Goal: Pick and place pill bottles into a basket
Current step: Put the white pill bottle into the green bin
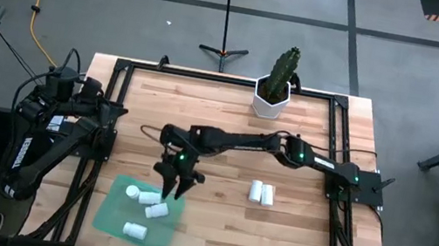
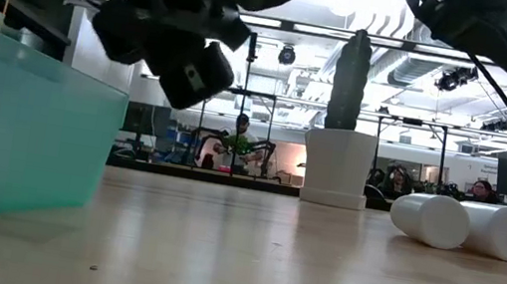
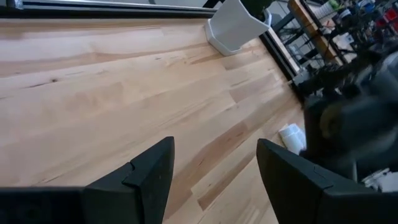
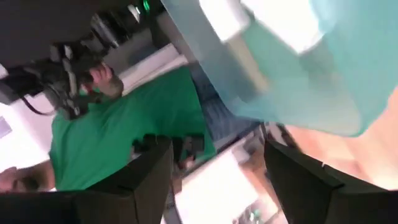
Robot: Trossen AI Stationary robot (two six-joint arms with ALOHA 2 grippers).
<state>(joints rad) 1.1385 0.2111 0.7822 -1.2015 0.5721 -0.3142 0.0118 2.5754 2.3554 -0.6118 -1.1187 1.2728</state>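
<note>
The basket is a shallow green tray at the table's near left, and white pill bottles lie on their sides in it. Two more pill bottles lie side by side on the wood right of centre, also seen in the low view. My right gripper hangs open and empty over the tray's far right corner, clear of the bottles; its wrist view shows the blurred tray. My left gripper waits open at the table's left edge.
A white hexagonal pot with a cactus stands at the table's far edge, centre right. A black frame runs round the table. A person in a green shirt shows beyond the table. Bare wood lies between tray and loose bottles.
</note>
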